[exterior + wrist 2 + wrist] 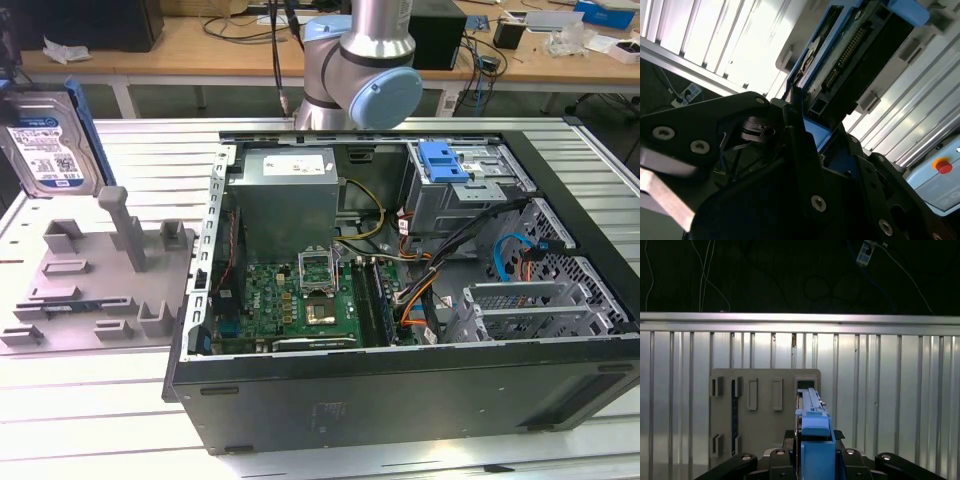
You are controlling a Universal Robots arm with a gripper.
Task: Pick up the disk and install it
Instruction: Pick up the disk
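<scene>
The disk (45, 145), a silver drive with a white-and-blue label in a blue carrier frame, hangs upright above the grey holder (90, 270) at the exterior view's left. In the first wrist view my gripper (815, 437) is shut on the disk's blue carrier edge (815, 427), with the grey holder (765, 405) lying below it. The second wrist view shows the disk's underside (850, 55), with its circuit board and connector, clamped between my black fingers (800, 135).
An open computer case (400, 400) lies on the ribbed metal table (90, 420), with a grey power supply (285, 195), a motherboard (300, 300) and a blue bracket (445, 160) in the drive bay. The arm's base (365, 70) stands behind the case.
</scene>
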